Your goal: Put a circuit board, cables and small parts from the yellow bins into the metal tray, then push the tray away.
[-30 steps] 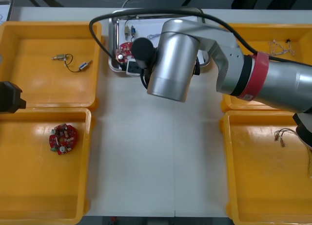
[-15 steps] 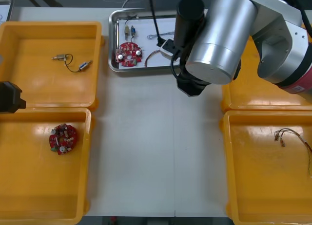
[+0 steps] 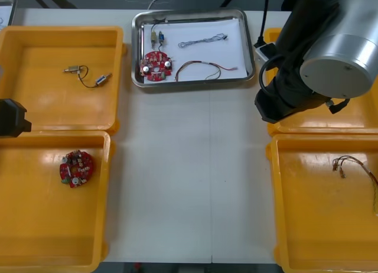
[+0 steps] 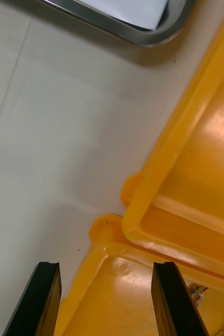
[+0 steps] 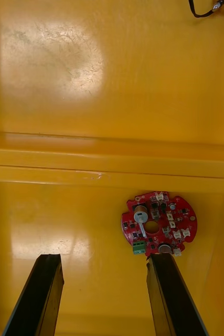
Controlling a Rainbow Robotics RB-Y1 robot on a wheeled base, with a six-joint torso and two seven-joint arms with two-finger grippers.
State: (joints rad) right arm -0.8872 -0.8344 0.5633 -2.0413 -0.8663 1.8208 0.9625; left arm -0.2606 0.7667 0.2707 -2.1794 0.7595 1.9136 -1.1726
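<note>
Now: tray loaded at top centre, both pincers spread

The table (image 3: 189, 184) runs pale down the middle of the front view, with yellow bins on both sides. These are the upper left bin (image 3: 35, 107), the lower left bin (image 3: 35, 226), the upper right bin (image 3: 331, 122) and the lower right bin (image 3: 313, 226). The right arm (image 3: 322, 48), silver and black, takes up the upper right of the frame, over the upper right bin. The left arm (image 3: 12, 118) shows as a dark block at the left edge, where the two left bins meet. The metal tray (image 3: 192, 84), white inside, sits at the top centre between the two upper bins.

The right pincer (image 4: 106, 268) is spread, hanging where the table meets the corner of the lower right bin. The left pincer (image 5: 105, 258) is spread too, above the lower left bin.

The tray board (image 3: 156, 65), round and red, lies in the tray's lower left part. The bin board (image 3: 75, 167) lies in the lower left bin, near one of the left pincer's fingers but apart from it.

A red and yellow cable (image 3: 204, 69) lies in the tray to the right of the tray board. A twisted cable (image 3: 202, 41) lies above it. A black cable (image 3: 87, 77) lies in the upper left bin, and a thin cable (image 3: 348, 163) lies in the lower right bin. Small metal parts (image 3: 157, 35) sit in the tray's upper left corner.
</note>
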